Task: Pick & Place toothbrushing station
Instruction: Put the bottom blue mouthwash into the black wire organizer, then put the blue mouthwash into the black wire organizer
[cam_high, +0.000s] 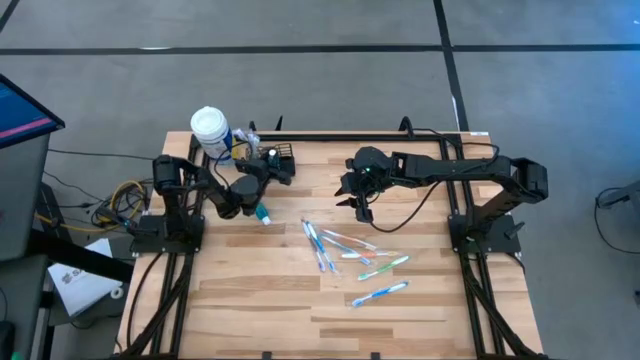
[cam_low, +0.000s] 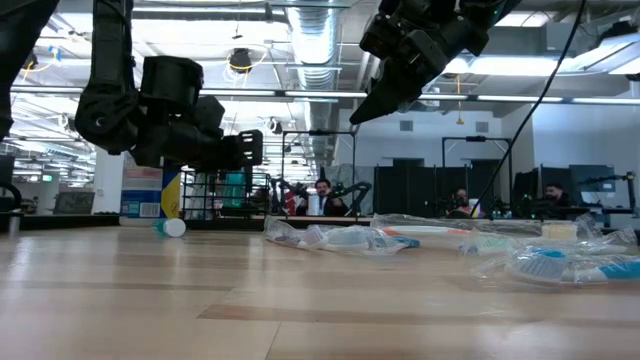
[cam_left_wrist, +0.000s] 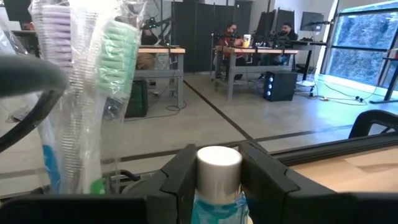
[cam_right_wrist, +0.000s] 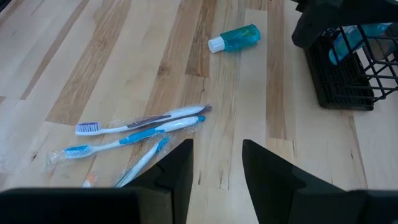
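Small teal bottle (cam_left_wrist: 217, 180) nearest my left wrist lens, pinched between left gripper (cam_left_wrist: 217, 171) fingers, I judge for loading into caddy (cam_high: 282, 163) at table's back edge. Right gripper (cam_right_wrist: 216, 165) spread, hovering above toothbrushes (cam_right_wrist: 143, 127).

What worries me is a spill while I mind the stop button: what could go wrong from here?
1. The left gripper pinches a small white-capped bottle close to the wrapped toothbrushes standing in the caddy. A slip or bump could topple them.
2. The teal bottle lies on its side near the caddy and may roll if nudged.
3. The right gripper hovers open over the loose toothbrushes, whose wrappers may slide.
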